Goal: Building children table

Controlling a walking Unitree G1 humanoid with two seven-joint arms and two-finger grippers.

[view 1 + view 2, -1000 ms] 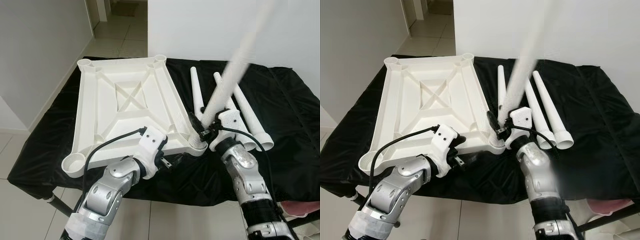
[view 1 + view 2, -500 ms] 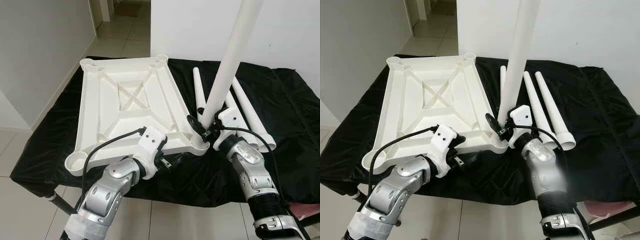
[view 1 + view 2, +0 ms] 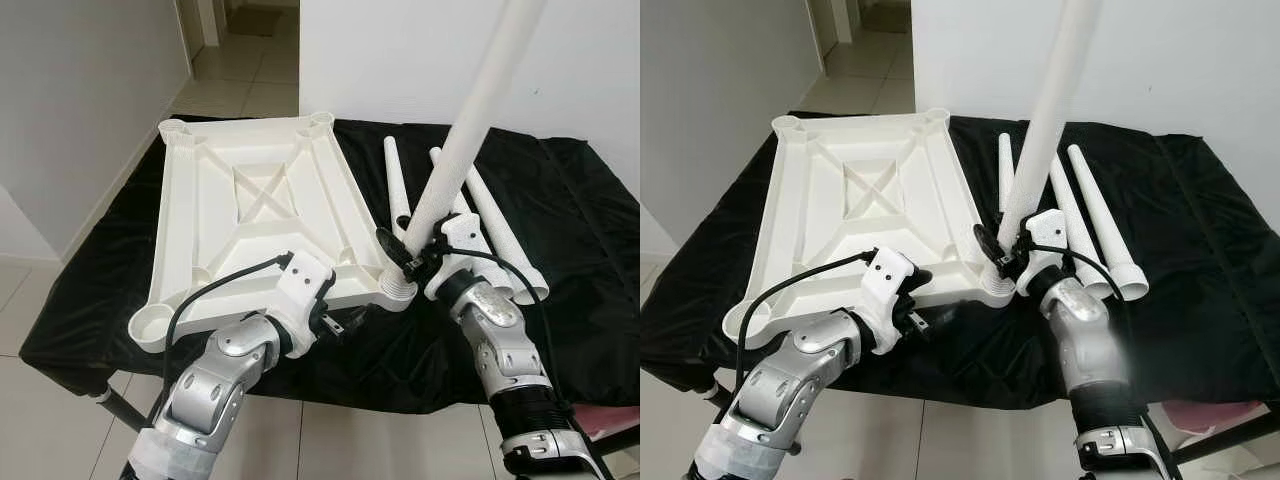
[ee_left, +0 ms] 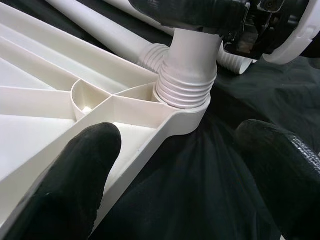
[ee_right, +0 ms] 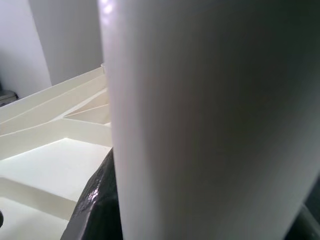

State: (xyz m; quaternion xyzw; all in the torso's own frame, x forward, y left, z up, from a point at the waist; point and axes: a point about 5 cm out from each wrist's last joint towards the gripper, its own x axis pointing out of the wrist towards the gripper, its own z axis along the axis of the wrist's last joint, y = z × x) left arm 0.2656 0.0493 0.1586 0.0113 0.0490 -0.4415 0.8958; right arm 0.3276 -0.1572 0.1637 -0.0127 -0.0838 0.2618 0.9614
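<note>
Right gripper (image 3: 405,262) was clamped on the white leg (image 3: 463,160), whose threaded end sat tilted in the near right corner socket of the upturned tabletop (image 3: 255,215). Left gripper (image 4: 175,165) hovered beside that corner, fingers apart. Screwing-in seemed underway; straightening probably came next.

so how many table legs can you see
4. One long white plastic leg stands in the upturned white tabletop's near right corner socket, held by the right gripper. Three more lie on the black cloth.
</note>
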